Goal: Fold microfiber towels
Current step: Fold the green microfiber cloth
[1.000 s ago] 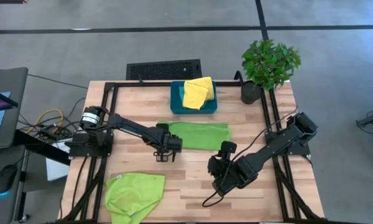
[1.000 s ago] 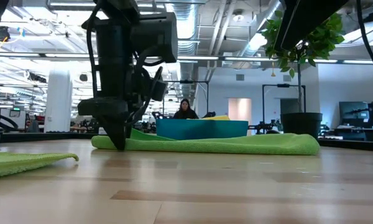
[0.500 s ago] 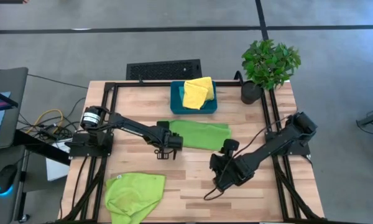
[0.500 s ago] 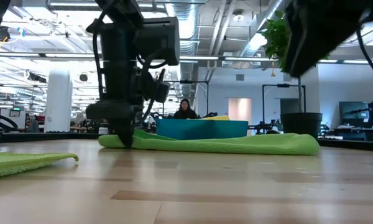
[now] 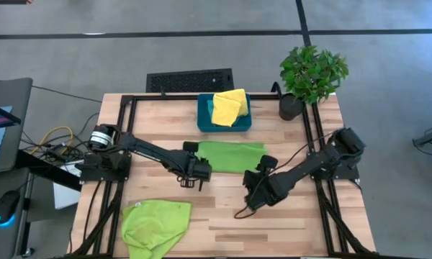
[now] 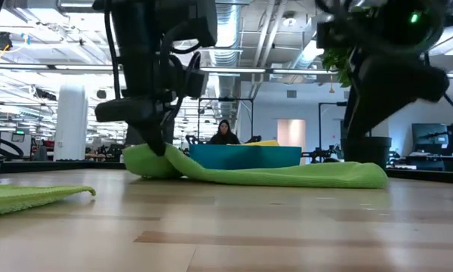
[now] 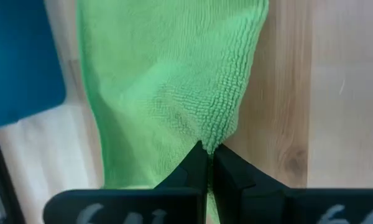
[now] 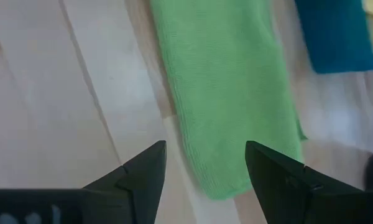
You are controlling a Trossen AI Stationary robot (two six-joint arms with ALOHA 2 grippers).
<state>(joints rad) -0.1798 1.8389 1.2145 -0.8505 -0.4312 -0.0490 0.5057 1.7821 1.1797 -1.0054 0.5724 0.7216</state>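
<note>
Pinching the nubby corner of the folded lime green towel [image 7: 174,93] at table [image 5: 223,208] centre, left gripper [image 7: 208,152] clamped tight. Hovering by the towel's opposite end, right gripper [image 8: 205,168] spread wide, holding nothing.

Wood desk [image 5: 223,208], black frame. On it: folded green towel [image 5: 234,155] mid-desk, crumpled green towel [image 5: 155,224] at front left corner, teal bin [image 5: 205,115] at back, potted plant [image 5: 311,75] back right.
</note>
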